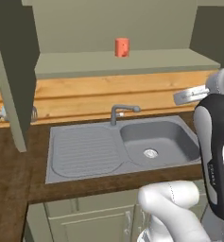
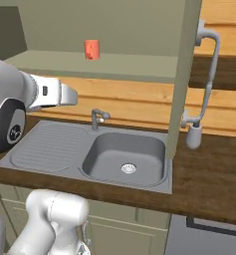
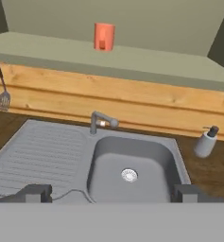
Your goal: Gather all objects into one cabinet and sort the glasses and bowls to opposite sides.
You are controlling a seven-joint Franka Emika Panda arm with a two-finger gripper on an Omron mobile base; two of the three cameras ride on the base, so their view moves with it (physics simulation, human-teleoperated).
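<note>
A: Start with the big pieces. What carries everything?

B: A dark wooden surface (image 1: 9, 170) with a grey sink (image 1: 85, 151) set into it, draining board on one side, basin on the other. Above it hangs the cabinet (image 1: 132, 64), doors open, its pale olive shelf running across all three views.

A: And the arm?

B: The white arm (image 2: 20, 99) rises in front of the sink in both base views. The gripper (image 3: 111, 194) shows in the hand view, where its two dark fingers (image 3: 35, 194) stand far apart at the bottom edge, one at each side of the basin, with nothing between them.

A: Where is the task's thing?

B: A salmon-orange cup (image 1: 122, 47) stands upright on the cabinet shelf, near the back wall, above the faucet (image 1: 120, 112). It is well apart from the gripper.

A: What does one view give that the others lack?

B: The hand view shows a grey soap dispenser (image 3: 205, 142) on the surface right of the basin, and a utensil (image 3: 4, 97) hanging at the left. The right base view shows a tall hose-like fixture (image 2: 201, 89) beyond the open cabinet door (image 2: 181, 79). The left base view shows the pale-green base cabinets (image 1: 94, 220) under the sink.
</note>
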